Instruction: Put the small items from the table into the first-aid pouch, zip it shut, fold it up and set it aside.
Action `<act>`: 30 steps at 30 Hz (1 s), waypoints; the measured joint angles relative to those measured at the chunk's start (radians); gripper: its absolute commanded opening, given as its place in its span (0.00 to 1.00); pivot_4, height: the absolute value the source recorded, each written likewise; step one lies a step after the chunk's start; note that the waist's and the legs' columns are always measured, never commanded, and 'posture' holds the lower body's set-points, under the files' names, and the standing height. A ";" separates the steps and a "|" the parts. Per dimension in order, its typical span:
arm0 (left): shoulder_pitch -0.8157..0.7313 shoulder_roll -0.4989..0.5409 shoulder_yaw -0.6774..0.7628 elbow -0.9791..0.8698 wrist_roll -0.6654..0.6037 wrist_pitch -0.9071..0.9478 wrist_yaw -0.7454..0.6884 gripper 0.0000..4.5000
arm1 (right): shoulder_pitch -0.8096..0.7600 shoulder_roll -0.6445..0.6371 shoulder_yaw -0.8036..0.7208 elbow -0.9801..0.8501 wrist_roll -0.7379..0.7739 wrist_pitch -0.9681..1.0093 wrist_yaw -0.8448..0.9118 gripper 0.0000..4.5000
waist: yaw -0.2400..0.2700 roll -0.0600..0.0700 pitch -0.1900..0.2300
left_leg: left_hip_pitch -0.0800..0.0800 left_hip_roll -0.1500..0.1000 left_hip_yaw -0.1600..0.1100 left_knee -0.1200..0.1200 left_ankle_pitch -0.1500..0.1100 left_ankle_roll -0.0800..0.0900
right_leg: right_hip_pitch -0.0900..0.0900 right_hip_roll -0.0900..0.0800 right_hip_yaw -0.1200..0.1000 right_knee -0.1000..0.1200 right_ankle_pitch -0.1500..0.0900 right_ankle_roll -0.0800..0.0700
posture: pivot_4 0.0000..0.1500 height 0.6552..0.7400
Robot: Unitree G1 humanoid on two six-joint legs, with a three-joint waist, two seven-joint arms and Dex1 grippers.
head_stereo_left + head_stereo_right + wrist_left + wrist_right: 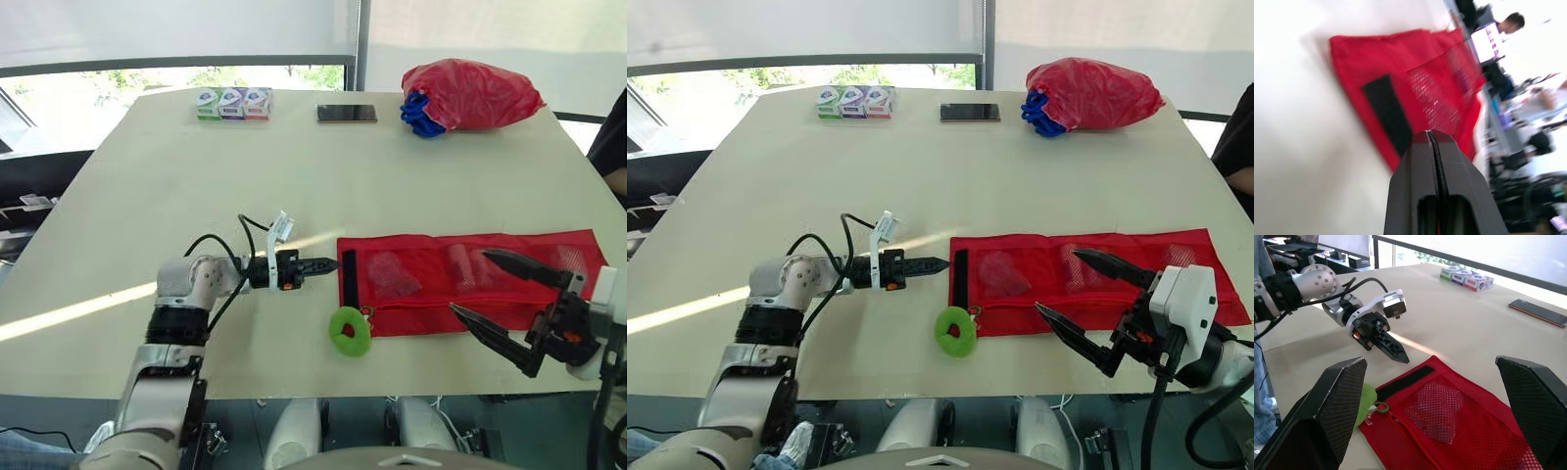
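Observation:
The red first-aid pouch (460, 284) lies flat near the table's front right. It has a mesh front, a black strip (349, 279) at its left end, and a green ring (350, 331) on the zipper pull. Pale small packets (394, 274) show through the mesh. My left gripper (328, 265) is shut and empty, pointing right, its tip just short of the black strip. My right gripper (470, 282) hovers open over the pouch's right half, its fingers (1339, 391) spread wide with nothing between them.
At the table's far edge stand three small boxes (233, 103), a phone (346, 114) and a stuffed red bag (470, 93) with blue fabric beside it. A person's dark sleeve (615, 147) shows at the right edge.

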 measured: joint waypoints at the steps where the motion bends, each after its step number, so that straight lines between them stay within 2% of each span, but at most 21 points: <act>1: 0.013 0.004 -0.014 -0.017 0.015 -0.031 0.001 0.01 | 0.003 0.000 0.000 0.000 -0.004 -0.001 0.000 1.00 | 0.002 0.000 0.000 | 0.000 0.000 0.000 0.000 0.000 0.000 | 0.000 0.000 0.000 0.000 0.000 0.000 | 1.00 1.00; 4: 0.063 0.012 -0.044 -0.095 0.044 -0.090 0.010 0.18 | -0.002 0.002 0.022 0.000 -0.009 -0.004 -0.005 1.00 | 0.003 0.000 0.000 | 0.000 0.000 0.000 0.000 -0.001 0.001 | 0.000 -0.001 0.000 -0.001 0.000 0.000 | 1.00 1.00; 6: 0.087 -0.024 -0.044 -0.144 0.040 -0.089 0.044 0.42 | -0.006 0.003 0.028 0.000 -0.012 -0.006 -0.008 1.00 | 0.005 0.000 0.000 | -0.001 0.000 0.000 0.000 -0.001 0.002 | 0.000 -0.002 -0.001 -0.001 0.000 0.000 | 1.00 1.00; 8: 0.103 -0.039 -0.054 -0.192 0.046 -0.094 0.083 0.60 | -0.010 0.003 0.028 0.000 -0.014 -0.011 -0.012 1.00 | 0.003 -0.001 0.000 | -0.001 0.000 -0.001 0.000 -0.002 0.003 | 0.000 -0.002 -0.001 -0.001 0.000 0.000 | 1.00 1.00; 9: 0.106 -0.040 -0.057 -0.218 0.055 -0.097 0.106 0.74 | -0.009 0.003 0.028 0.000 -0.014 -0.012 -0.013 1.00 | 0.002 0.000 0.000 | -0.001 0.000 -0.001 0.000 -0.002 0.003 | 0.000 -0.002 -0.001 -0.001 0.000 0.000 | 1.00 1.00; 11: 0.108 -0.054 -0.066 -0.256 0.082 -0.114 0.162 0.89 | -0.008 0.003 0.028 0.000 -0.014 -0.014 -0.015 1.00 | 0.002 0.000 0.000 | 0.000 0.000 -0.001 0.000 -0.002 0.004 | 0.000 -0.001 -0.001 0.000 0.000 0.000 | 1.00 1.00; 12: 0.108 -0.055 -0.072 -0.262 0.087 -0.121 0.169 0.89 | -0.008 0.003 0.028 0.000 -0.014 -0.014 -0.015 1.00 | 0.002 0.000 0.000 | 0.000 0.000 0.000 0.000 -0.002 0.004 | 0.000 -0.001 -0.001 0.000 0.000 0.000 | 1.00 1.00; 13: 0.110 -0.053 -0.090 -0.277 0.108 -0.146 0.182 0.97 | -0.008 0.003 0.028 0.000 -0.014 -0.014 -0.016 1.00 | 0.002 0.000 0.000 | 0.000 0.000 0.000 0.000 -0.002 0.004 | 0.001 -0.001 -0.001 0.000 0.000 0.000 | 1.00 1.00; 20: 0.151 -0.090 -0.194 -0.327 0.261 -0.340 0.305 0.97 | -0.018 0.005 0.045 0.000 -0.016 -0.016 -0.023 1.00 | 0.003 0.000 -0.001 | 0.000 -0.001 0.000 0.000 -0.002 0.004 | 0.001 -0.001 0.000 0.000 0.000 0.000 | 1.00 1.00; 30: 0.186 -0.085 -0.199 -0.360 0.306 -0.374 0.360 0.97 | -0.007 0.007 0.045 0.000 -0.016 -0.018 -0.025 1.00 | 0.001 0.001 -0.002 | 0.001 0.000 0.000 0.000 -0.002 0.004 | 0.001 -0.001 0.000 0.000 0.000 0.000 | 1.00 1.00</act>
